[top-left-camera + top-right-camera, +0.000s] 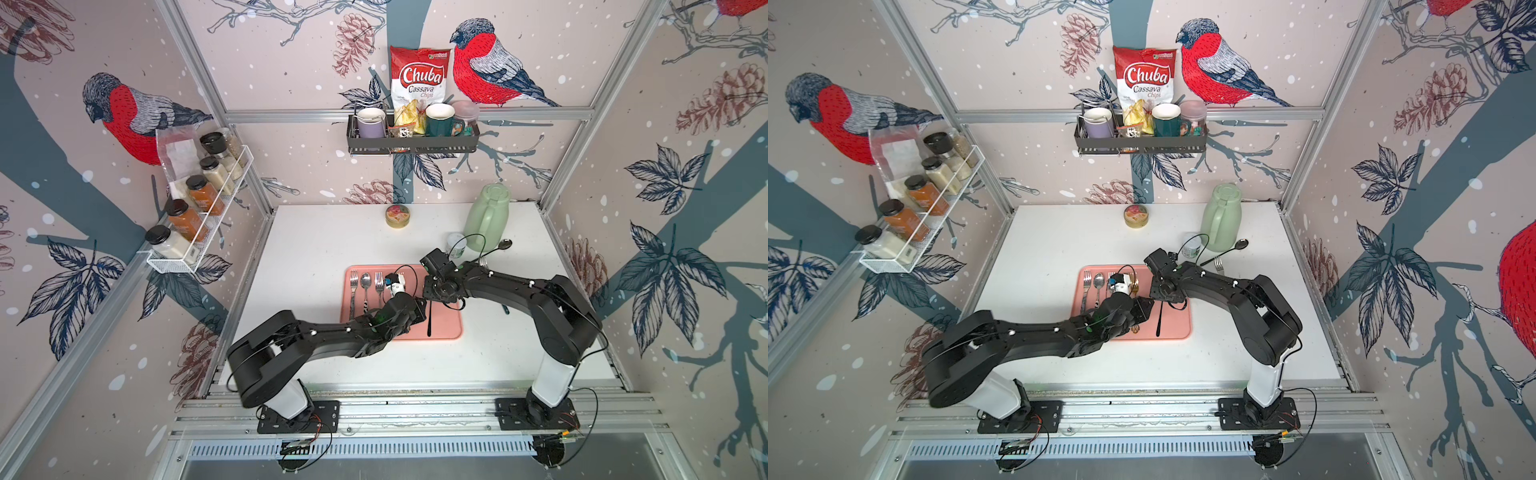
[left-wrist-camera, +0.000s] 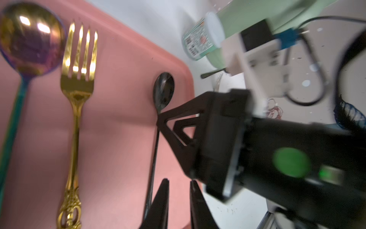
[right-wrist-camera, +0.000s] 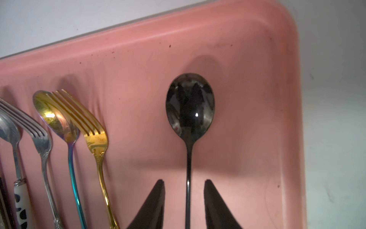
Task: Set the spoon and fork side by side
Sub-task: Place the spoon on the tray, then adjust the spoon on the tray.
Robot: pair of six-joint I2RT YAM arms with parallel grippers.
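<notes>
While the right fingers (image 3: 154,202) are standing apart at the lower centre of the right wrist view, the black spoon (image 3: 190,105) is lying flat on the pink tray (image 3: 257,39). Its thin handle is running between them with a gap on each side, so they are gripping nothing. Well to the left of it in that frame, a gold fork (image 3: 95,134) is lying just beside an iridescent spoon (image 3: 55,119), with a silver fork (image 3: 37,134) further left. At the bottom centre of the left wrist view, the left fingers (image 2: 161,202) are showing only a narrow slit between them and holding nothing, while the black spoon's handle is passing just beside them. In both top views the two arms are reaching over the tray's right half, and the tray is sitting in the middle of the tabletop (image 1: 311,241). Toward the upper right, another dark spoon (image 1: 504,244) is lying near a green jug (image 1: 486,216).
</notes>
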